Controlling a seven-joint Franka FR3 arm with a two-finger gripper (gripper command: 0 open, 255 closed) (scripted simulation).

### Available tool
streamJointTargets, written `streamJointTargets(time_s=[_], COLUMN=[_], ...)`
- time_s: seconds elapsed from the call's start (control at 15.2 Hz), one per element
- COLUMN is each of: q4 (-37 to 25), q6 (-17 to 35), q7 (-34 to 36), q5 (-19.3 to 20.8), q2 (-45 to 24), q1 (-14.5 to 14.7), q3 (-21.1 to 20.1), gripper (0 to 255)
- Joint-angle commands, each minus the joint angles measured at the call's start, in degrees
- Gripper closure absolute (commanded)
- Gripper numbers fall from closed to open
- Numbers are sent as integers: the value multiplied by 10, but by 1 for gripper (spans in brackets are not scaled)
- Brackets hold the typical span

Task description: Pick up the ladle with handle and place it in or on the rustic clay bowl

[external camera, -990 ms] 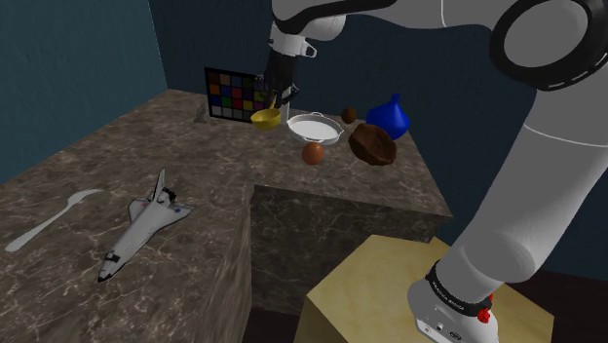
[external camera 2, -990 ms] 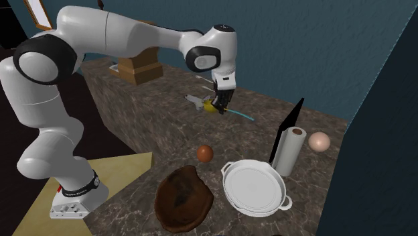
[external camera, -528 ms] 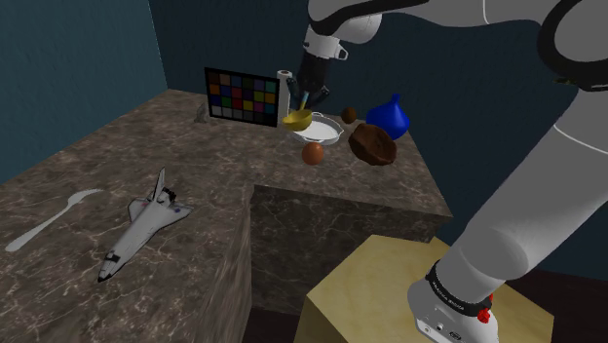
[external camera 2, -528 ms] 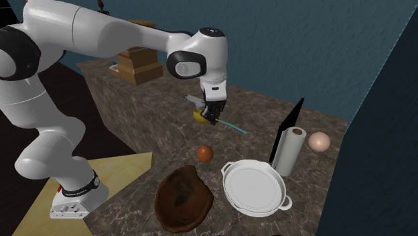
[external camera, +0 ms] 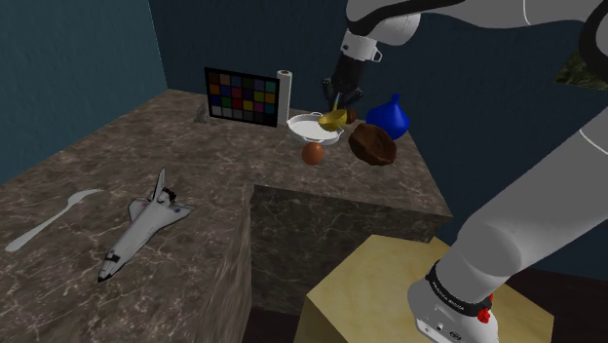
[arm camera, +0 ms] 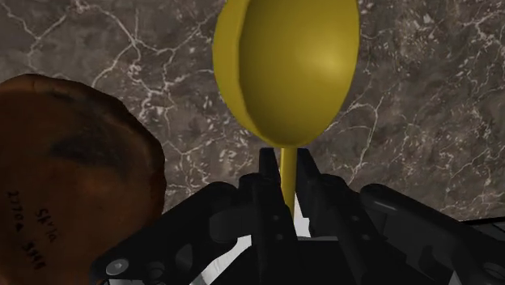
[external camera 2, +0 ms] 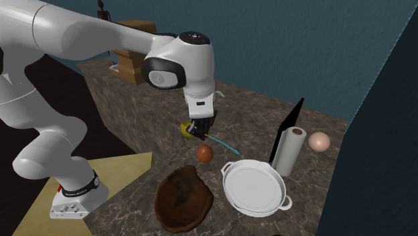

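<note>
Above the counter (external camera: pixel 117 166), gripper (arm camera: pixel 281 172) tight on yellow ladle (arm camera: pixel 287 69), brown bowl (arm camera: pixel 73 154) beside, white pan (external camera 2: pixel 254 188) and orange ball (external camera 2: pixel 205 153) near.

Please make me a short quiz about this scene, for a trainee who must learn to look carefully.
1. True or false: the pincer is shut on the yellow ladle.
2. In the second exterior view, the brown bowl lies on which side of the white pan? A left, B right, C behind.
3. Fill in: the ladle is ____ yet inside the bowl.
Key: 1 true; 2 A; 3 not.
</note>
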State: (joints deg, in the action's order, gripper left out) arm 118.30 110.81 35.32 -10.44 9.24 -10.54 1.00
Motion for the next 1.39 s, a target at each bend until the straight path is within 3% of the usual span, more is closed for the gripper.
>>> streamJointTargets(time_s=[0.0,0.66,1.32], q4=[16,54,116], q6=[-7,-39,37], q7=[-26,-151,-166], q5=[3,30,23], q2=[18,68,52], q1=[-12,-70,-69], q3=[16,98,100], gripper=[255,255,255])
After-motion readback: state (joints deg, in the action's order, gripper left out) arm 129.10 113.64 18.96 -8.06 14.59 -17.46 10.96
